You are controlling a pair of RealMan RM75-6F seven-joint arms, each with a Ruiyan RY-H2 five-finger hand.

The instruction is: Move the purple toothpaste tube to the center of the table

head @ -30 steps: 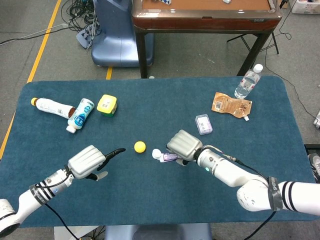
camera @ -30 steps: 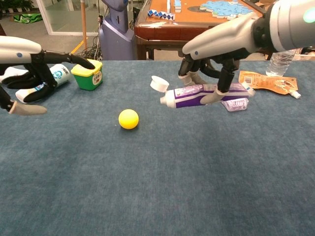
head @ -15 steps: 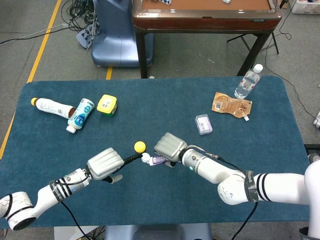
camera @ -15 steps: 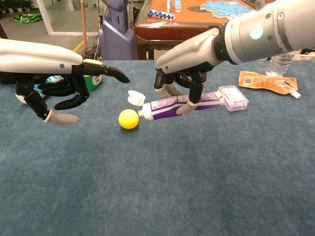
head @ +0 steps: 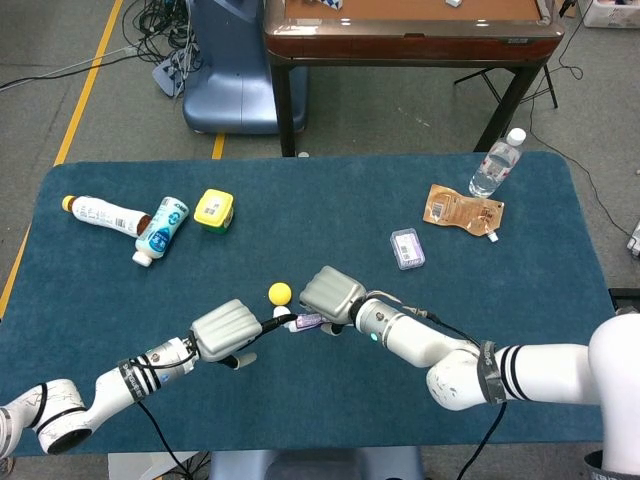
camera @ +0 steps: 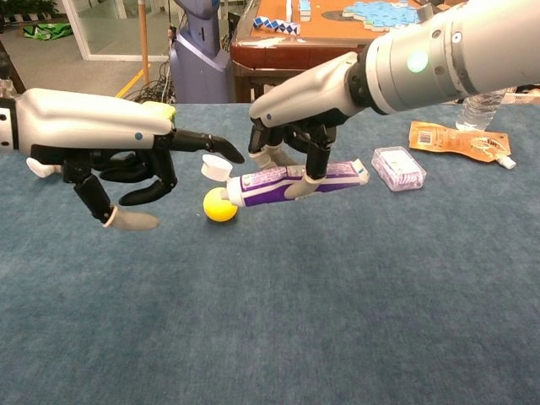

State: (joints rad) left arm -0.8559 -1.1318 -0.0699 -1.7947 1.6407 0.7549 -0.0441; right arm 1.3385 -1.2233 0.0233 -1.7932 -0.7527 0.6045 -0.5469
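The right hand (camera: 291,148) grips the purple toothpaste tube (camera: 295,182) and holds it level above the blue table (head: 470,290), near its middle, open cap end just over the yellow ball (camera: 219,206). The tube's print is too small to read. The left hand (camera: 126,160) holds nothing, fingers apart, one fingertip (camera: 229,156) reaching toward the flip cap (camera: 215,167). A clear plastic box (camera: 398,168) lies to the right.
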